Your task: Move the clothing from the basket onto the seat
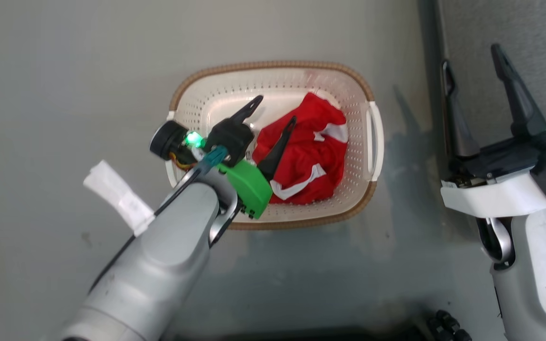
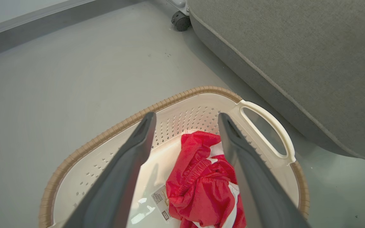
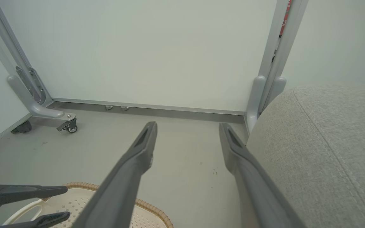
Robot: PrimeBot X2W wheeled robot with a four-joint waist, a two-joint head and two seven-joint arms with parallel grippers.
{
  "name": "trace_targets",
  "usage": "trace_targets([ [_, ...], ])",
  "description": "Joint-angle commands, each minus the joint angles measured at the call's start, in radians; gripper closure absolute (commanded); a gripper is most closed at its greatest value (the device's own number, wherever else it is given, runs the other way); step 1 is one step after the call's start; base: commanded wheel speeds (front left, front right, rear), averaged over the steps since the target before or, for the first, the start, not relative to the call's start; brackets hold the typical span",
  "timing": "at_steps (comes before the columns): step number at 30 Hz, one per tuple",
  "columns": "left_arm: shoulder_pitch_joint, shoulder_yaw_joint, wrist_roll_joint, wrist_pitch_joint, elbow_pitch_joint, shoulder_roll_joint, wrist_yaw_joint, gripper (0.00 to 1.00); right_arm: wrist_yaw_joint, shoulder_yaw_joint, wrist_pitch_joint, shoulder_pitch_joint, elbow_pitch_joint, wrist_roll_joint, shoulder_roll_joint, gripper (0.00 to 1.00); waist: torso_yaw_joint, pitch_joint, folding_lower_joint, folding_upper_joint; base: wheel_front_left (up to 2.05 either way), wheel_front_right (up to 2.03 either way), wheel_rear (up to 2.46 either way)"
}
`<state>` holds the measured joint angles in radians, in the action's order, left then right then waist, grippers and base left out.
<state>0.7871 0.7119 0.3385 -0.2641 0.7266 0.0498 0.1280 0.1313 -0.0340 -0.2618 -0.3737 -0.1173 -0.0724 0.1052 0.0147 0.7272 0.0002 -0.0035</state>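
Label: a sticker (image 2: 161, 202) on the basket floor, just left of the red heap. It has dark print, too small to read. No other writing legible.

Left wrist view: my left fingers (image 2: 186, 116) are spread wide and hold nothing. The clothing (image 2: 198, 177), red with white stripes, lies bunched in the basket (image 2: 106, 133) between my two fingers and nearer the right one. I cannot tell whether that finger touches the cloth. The seat (image 2: 296, 57) lies beyond the basket's white handle, to the right of my fingers. A caster (image 2: 181, 22) shows at its far corner.

Head view: my left fingers (image 1: 276, 109) hang over the basket (image 1: 273, 64), one finger crossing the clothing (image 1: 311, 147). My right fingers (image 1: 471, 57) are spread just as wide, empty, well right of the basket, at the seat's (image 1: 529, 28) edge.

Right wrist view: my right fingers (image 3: 188, 125) point at a pale wall. The seat (image 3: 328, 142) is beside the right finger and the basket rim (image 3: 150, 205) is low on the left. A wheeled frame leg (image 3: 70, 125) stands far left.
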Motion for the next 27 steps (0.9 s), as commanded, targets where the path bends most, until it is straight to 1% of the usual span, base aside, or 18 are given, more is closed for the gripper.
trace_targets([
  [1,0.058,0.040,0.020,-0.001,0.031,0.010,0.003,0.00,-0.001,-0.006,-0.005,-0.024,-0.016,-0.004,0.008,0.00,0.028,0.141,-0.0002,0.0035,0.00,0.00,0.00],
  [9,0.253,0.329,0.148,0.002,0.231,0.024,0.003,0.00,-0.001,-0.033,-0.005,-0.053,-0.104,0.007,0.000,0.00,-0.022,0.237,-0.0002,0.0035,0.00,0.00,0.00],
  [13,0.323,0.449,0.206,0.002,0.280,0.031,0.003,0.00,-0.001,-0.034,-0.005,-0.045,-0.135,0.021,-0.001,0.00,-0.034,0.276,-0.0002,0.0035,0.00,0.00,0.00],
  [15,0.350,0.493,0.231,0.002,0.299,0.035,0.003,0.00,-0.001,-0.037,-0.005,-0.049,-0.150,0.022,-0.005,0.00,-0.041,0.296,-0.0002,0.0035,0.00,0.00,0.00],
  [16,0.361,0.512,0.250,0.004,0.308,0.037,0.003,0.00,-0.001,-0.039,-0.005,-0.053,-0.157,0.023,-0.007,0.00,-0.045,0.307,-0.0002,0.0035,0.00,0.00,0.00],
  [20,0.404,0.550,0.267,0.008,0.334,0.048,0.003,0.00,-0.001,-0.055,-0.005,-0.073,-0.181,0.022,-0.015,0.00,-0.061,0.344,-0.0002,0.0035,0.00,0.00,0.00],
  [25,0.438,0.565,0.276,0.020,0.354,0.057,0.003,0.00,-0.001,-0.070,-0.005,-0.082,-0.211,0.021,-0.021,0.00,-0.076,0.383,-0.0002,0.0035,0.00,0.00,0.00],
  [27,0.455,0.567,0.264,0.023,0.370,0.061,0.003,0.00,-0.001,-0.075,-0.005,-0.086,-0.223,0.023,-0.023,0.00,-0.082,0.399,-0.0002,0.0035,0.00,0.00,0.00],
])
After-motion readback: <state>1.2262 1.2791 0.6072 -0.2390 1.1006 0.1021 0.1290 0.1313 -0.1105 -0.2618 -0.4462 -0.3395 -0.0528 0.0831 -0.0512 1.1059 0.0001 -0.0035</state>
